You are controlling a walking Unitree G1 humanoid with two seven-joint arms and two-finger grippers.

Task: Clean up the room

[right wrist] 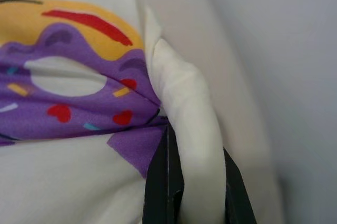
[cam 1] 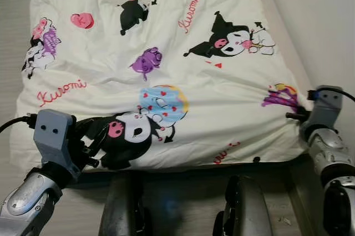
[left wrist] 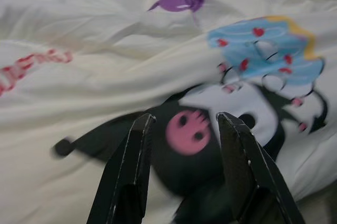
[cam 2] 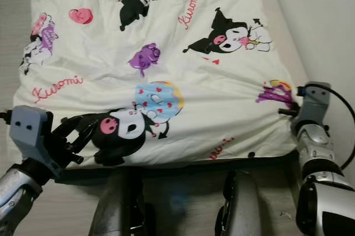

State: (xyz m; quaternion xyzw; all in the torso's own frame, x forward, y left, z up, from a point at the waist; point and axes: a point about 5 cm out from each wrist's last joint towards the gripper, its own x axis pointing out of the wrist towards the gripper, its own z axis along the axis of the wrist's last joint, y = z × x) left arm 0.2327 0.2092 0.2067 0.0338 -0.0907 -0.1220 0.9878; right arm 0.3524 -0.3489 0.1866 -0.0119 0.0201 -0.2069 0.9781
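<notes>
Quilt (cam 1: 166, 75): white, cartoon-printed, spread on the bed (cam 1: 288, 3).
Left gripper (left wrist: 181, 124): jaws parted over a black print.
Right gripper (right wrist: 195, 182): jaws pinching quilt's edge.

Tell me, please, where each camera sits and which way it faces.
Eye views: on the head, looking down at the quilt; both arms and legs show.
Left wrist view: along the open left gripper at a black cartoon print.
Right wrist view: along the right gripper, clamped on the quilt's edge.
All share the quilt.
</notes>
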